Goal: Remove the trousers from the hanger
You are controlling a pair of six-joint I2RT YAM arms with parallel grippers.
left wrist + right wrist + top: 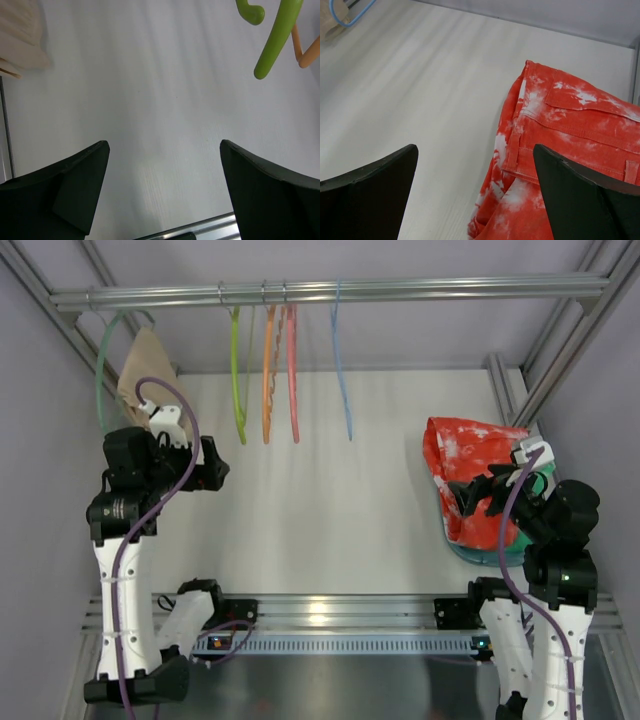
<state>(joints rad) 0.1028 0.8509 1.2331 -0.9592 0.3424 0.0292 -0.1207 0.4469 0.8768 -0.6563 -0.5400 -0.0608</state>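
Note:
The beige trousers (142, 365) hang on the teal hanger (100, 380) at the far left end of the rail (400, 287). A corner of the trousers (20, 35) shows at the top left of the left wrist view. My left gripper (218, 473) is open and empty, just right of and below the trousers, not touching them. In the left wrist view it (164, 150) is over bare table. My right gripper (468, 500) is open and empty at the far right, over the edge of the red cloth; it also shows in the right wrist view (475, 155).
Lime-green (238, 380), orange (268, 380), pink (292, 380) and blue (342, 370) hangers hang bare on the rail. The red cloth with white blotches (470, 460) lies at the table's right side over something green (520, 545). Frame posts stand at both back corners.

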